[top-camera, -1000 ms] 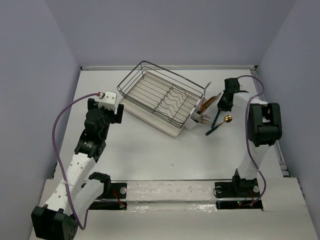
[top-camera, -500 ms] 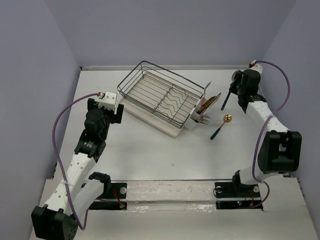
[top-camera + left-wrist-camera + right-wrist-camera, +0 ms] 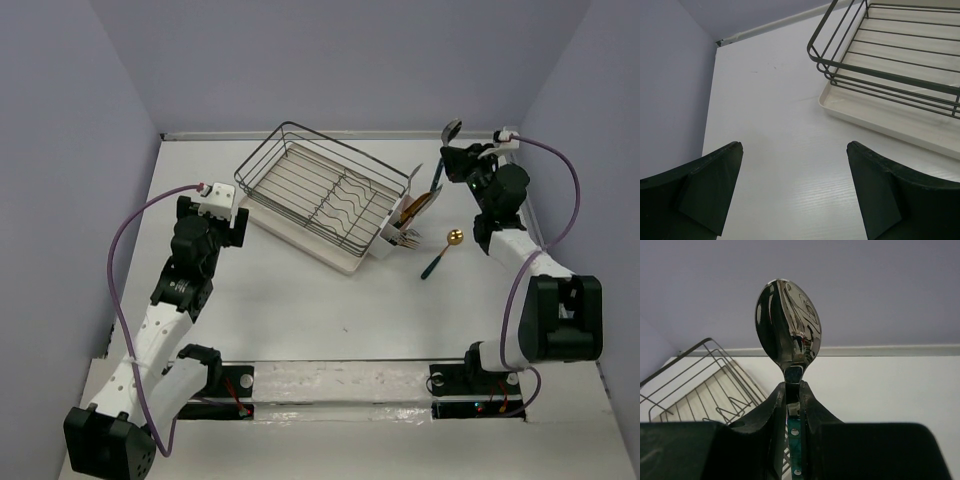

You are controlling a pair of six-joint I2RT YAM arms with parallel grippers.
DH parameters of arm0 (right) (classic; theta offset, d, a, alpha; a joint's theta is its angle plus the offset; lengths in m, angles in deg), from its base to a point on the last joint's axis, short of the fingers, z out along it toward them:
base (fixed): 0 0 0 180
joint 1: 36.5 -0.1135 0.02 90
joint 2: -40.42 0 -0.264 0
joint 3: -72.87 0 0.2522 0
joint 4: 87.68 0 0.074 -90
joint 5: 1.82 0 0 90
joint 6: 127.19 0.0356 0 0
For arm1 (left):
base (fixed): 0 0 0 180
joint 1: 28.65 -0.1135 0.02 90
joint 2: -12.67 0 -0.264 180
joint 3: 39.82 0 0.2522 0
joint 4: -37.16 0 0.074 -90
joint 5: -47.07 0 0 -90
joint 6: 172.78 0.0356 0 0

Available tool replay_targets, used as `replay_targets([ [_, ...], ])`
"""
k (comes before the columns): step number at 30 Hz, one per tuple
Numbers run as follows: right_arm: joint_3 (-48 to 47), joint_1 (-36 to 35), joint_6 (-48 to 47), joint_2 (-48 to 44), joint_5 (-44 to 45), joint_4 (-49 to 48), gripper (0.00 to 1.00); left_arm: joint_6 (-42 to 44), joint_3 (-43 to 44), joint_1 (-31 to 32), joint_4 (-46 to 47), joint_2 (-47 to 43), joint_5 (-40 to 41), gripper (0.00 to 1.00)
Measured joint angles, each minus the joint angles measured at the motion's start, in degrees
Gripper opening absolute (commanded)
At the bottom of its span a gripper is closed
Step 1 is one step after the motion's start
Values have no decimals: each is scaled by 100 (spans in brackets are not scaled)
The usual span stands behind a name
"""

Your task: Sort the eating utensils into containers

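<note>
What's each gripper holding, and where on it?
Right gripper pinches the teal-handled spoon at the handle's top, just below the bowl. Left gripper holds nothing.

No readable text, no legible label, brand, number or sign in any view

A robotics lab cell is suggested. A white table (image 3: pixel 320 310) is boxed in by plain lilac panels (image 3: pixel 60 150) (on three sides), and a cabled left arm (image 3: pixel 185 262) and right arm (image 3: pixel 505 200) are bolted at its near edge.
</note>
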Motion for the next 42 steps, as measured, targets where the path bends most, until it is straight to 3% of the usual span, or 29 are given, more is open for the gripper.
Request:
replay_targets([
  [8, 245, 0, 566, 323, -804, -1517, 0, 4, 109, 0, -9, 22, -7, 99],
  [17, 302, -7, 922, 514, -1080, -2439, 0, 4, 149, 0, -9, 70, -26, 99],
  [33, 529, -81, 1029, 955, -1056, -3058, 0, 22, 212, 0, -52, 101, -26, 99],
  [42, 330, -90, 1174, 868, -1248, -2653, 0, 22, 212, 0, -50, 103, -33, 99],
])
